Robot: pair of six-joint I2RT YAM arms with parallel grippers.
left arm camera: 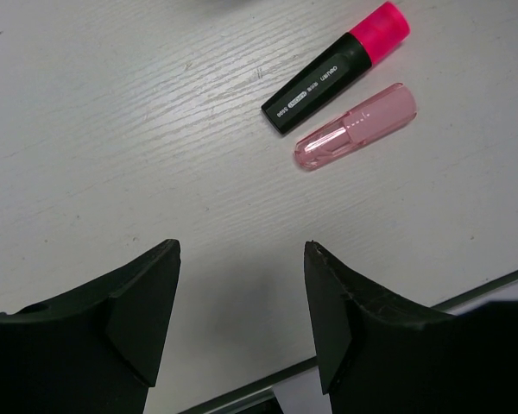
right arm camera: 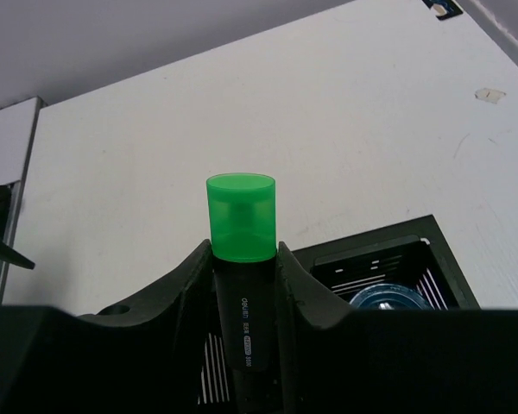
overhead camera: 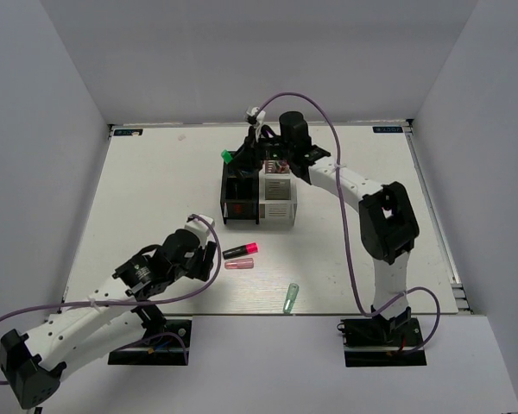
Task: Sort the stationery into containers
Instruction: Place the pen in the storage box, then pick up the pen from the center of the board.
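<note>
The containers (overhead camera: 257, 217) stand joined mid-table, black bins on the left and white ones on the right. My right gripper (overhead camera: 239, 156) hovers over the black bins, shut on a black marker with a green cap (right arm camera: 240, 217). A blue tape roll (right arm camera: 387, 297) lies in the black bin (right arm camera: 388, 246) below it. Near the front, a black marker with a pink end (overhead camera: 240, 250) and a pink translucent stick (overhead camera: 239, 265) lie side by side. My left gripper (overhead camera: 211, 261) is open just left of them, low over the table. In the left wrist view the marker (left arm camera: 332, 73) and stick (left arm camera: 356, 127) lie beyond the empty gripper (left arm camera: 242, 252).
A pale green piece (overhead camera: 290, 297) lies near the table's front edge, right of the pink stick. Small items show inside the back white bin (overhead camera: 276, 169), and something red inside the front black bin (overhead camera: 239, 207). White walls close in the table on three sides.
</note>
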